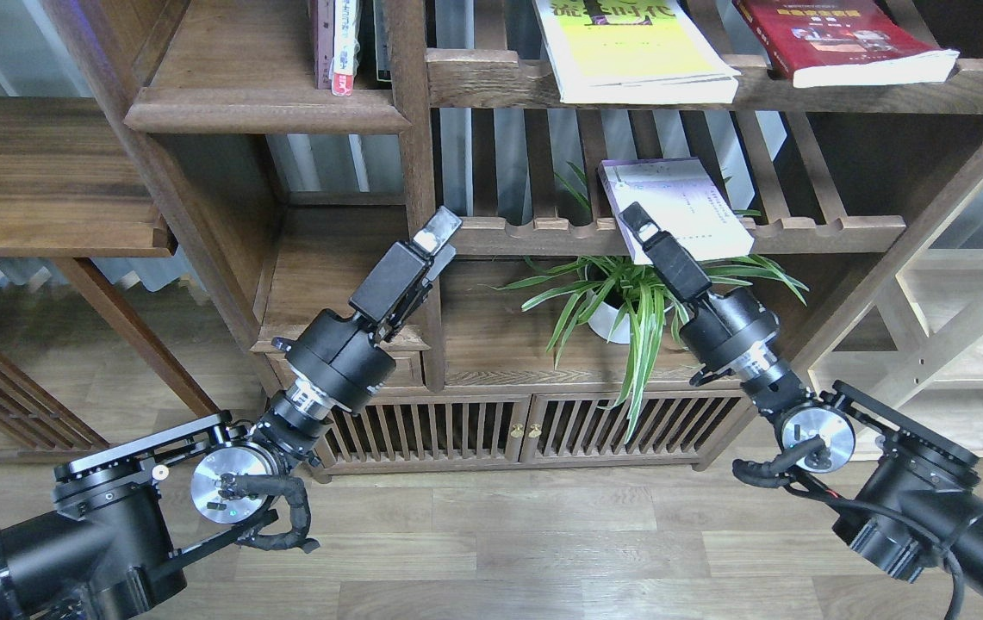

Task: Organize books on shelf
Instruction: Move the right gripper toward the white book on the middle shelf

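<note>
Both our hands are raised; right hand (639, 226) is in front of the white book's (676, 209) left part, grip unclear; left hand (438, 234), well left, looks empty.

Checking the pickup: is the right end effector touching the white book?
Cannot tell. In the head view the right end effector overlaps the white book on the slatted rack; contact isn't plainly visible.
</note>
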You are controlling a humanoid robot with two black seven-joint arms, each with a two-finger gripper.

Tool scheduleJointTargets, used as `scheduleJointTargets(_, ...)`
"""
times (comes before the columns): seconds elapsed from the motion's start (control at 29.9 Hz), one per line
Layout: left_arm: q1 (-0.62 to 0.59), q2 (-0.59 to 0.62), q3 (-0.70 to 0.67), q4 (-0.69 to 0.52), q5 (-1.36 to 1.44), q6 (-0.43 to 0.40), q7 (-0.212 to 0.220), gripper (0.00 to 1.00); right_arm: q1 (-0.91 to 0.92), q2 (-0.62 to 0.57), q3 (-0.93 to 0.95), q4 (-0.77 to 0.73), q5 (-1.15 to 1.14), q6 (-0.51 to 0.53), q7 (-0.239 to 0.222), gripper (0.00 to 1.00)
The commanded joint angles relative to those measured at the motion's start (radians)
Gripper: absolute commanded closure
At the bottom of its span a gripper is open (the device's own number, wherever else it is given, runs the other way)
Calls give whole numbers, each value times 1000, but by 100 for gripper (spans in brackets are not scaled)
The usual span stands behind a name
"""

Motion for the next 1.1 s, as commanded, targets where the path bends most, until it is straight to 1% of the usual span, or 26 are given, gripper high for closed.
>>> scheduleJointTargets(0.0,1,-2,0,20,12,0,0,1,0,2,3,0,0,0,0,0)
scheduleJointTargets(0.13,4,-4,0,37,16,0,0,1,1,0,4,0,0,0,0,0)
scheduleJointTargets(0.23,9,-28,-11,51,15,0,0,1,1,-1,10,0,0,0,0,0)
scheduleJointTargets(0.53,4,-44,-20,51,22,0,0,1,0,-5,21,-2,2,0,0,0)
scheduleJointTargets(0.84,9,-28,-20,74,232,0,0,1,-11,-64,7,-35,2,0,0,0)
scheduleJointTargets(0.94,7,-31,-23,74,237,0,0,1,-12,-64,9,-66,3,0,0,0)
scheduleJointTargets(1.07,7,-37,-23,74,242,0,0,1,-19,-57,4,-68,5,0,-5,0)
